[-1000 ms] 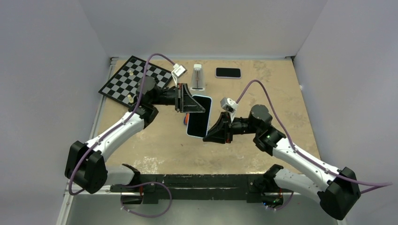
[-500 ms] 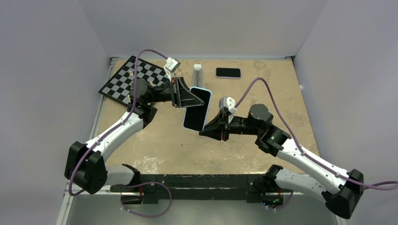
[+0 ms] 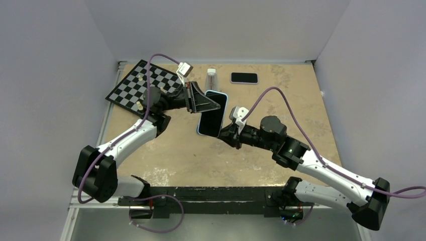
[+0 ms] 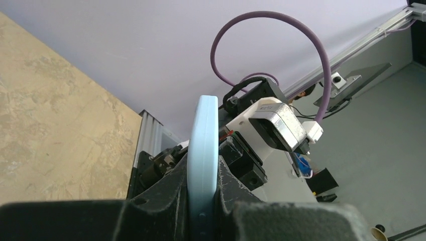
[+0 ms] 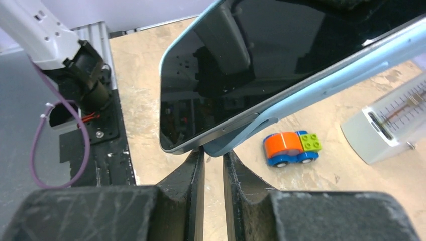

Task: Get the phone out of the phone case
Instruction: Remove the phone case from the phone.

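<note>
since a second ago the right end effector (image 3: 223, 135) has moved toward the back along with the black-screened phone (image 3: 211, 120). its nearly closed fingers meet the lower corner of the light blue rubbery phone case (image 4: 203, 130), which is on the phone. below it lies an orange and blue toy car (image 5: 289, 147). beyond, the left end effector (image 3: 213, 106) grips the cased phone's upper edge, holding it off the tan bench (image 3: 311, 110). farther than that one stand a clear plastic bottle (image 3: 211, 79) and a checkered chessboard (image 3: 131, 85).

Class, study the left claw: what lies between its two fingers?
The light-blue phone case, seen edge-on, clamped between the fingers; the left wrist view shows it.
</note>
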`<action>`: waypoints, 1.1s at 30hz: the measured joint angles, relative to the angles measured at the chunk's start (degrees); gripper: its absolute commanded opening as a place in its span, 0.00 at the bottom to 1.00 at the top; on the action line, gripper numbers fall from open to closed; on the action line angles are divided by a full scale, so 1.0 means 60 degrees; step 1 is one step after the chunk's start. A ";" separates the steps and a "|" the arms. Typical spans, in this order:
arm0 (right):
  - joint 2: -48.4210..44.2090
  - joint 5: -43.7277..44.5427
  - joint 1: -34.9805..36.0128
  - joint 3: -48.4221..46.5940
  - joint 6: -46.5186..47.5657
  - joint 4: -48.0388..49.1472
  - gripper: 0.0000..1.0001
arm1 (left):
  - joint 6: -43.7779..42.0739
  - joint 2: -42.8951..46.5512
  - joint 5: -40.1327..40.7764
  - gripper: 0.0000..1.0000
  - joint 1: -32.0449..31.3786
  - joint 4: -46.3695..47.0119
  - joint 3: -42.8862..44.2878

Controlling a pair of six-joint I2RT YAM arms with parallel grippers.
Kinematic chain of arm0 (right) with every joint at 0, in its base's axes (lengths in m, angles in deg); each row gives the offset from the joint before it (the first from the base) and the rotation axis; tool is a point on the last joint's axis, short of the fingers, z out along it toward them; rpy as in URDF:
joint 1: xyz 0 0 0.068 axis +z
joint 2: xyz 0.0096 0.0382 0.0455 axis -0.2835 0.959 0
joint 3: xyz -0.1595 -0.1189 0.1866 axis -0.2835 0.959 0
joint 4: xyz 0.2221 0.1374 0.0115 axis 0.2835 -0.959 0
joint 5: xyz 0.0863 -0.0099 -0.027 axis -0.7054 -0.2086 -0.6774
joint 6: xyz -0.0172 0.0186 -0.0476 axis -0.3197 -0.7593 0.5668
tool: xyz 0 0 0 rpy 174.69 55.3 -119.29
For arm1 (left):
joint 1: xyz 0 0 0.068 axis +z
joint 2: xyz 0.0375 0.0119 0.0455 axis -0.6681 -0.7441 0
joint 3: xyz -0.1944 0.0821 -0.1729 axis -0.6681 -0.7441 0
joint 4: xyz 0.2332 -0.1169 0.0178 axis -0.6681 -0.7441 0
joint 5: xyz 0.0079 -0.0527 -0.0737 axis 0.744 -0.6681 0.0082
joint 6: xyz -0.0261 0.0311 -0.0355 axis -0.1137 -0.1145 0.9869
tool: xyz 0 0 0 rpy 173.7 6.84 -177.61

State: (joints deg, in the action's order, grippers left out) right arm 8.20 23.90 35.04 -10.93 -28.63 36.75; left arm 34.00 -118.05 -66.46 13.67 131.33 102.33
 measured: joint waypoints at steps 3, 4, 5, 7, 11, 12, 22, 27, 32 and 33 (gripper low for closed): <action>0.0015 0.0415 0.0000 -0.0029 -0.0412 -0.0175 0.00 | -0.0277 0.0000 0.0251 0.00 0.0000 -0.0175 0.0000; 0.0018 0.0528 -0.0004 -0.0080 -0.0743 -0.0295 0.00 | -0.0415 0.0004 0.0372 0.00 0.0000 -0.0302 0.0000; 0.0007 0.0630 -0.0004 -0.0113 -0.1045 -0.0386 0.00 | -0.0514 0.0015 0.0459 0.00 0.0000 -0.0404 0.0000; -0.0080 0.0812 -0.0062 -0.0215 -0.1989 -0.0667 0.00 | -0.0827 0.0098 0.0736 0.00 -0.0004 -0.0739 -0.0015; -0.0233 0.0696 -0.0266 -0.0386 -0.3421 -0.1042 0.14 | -0.1450 0.0528 0.1457 0.00 -0.0066 -0.1402 -0.0142; -0.0255 0.0627 -0.0299 -0.0448 -0.3610 -0.1169 0.22 | -0.1694 0.0696 0.1650 0.00 -0.0109 -0.1741 -0.0146; -0.1056 -0.0328 -0.2980 -0.0750 -0.4084 -0.2539 0.57 | -0.4335 0.2153 0.2058 0.00 -0.0772 -0.5548 -0.0055; -0.0648 -0.2029 -0.3213 -0.1045 -0.4095 -0.2302 0.58 | -0.4575 0.2058 0.1956 0.00 -0.0801 -0.6273 -0.0055; -0.0466 -0.3122 -0.3202 -0.0623 -0.4856 -0.1096 0.48 | -0.4350 0.2062 0.2208 0.00 -0.0801 -0.6182 -0.0138; -0.0492 -0.3144 -0.3202 -0.0415 -0.5217 -0.0725 0.46 | -0.4233 0.2062 0.2255 0.00 -0.0801 -0.6062 -0.0178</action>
State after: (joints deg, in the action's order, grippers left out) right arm 5.25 5.04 15.82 -13.42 -59.93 32.40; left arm 8.61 -105.68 -52.93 8.86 94.96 101.26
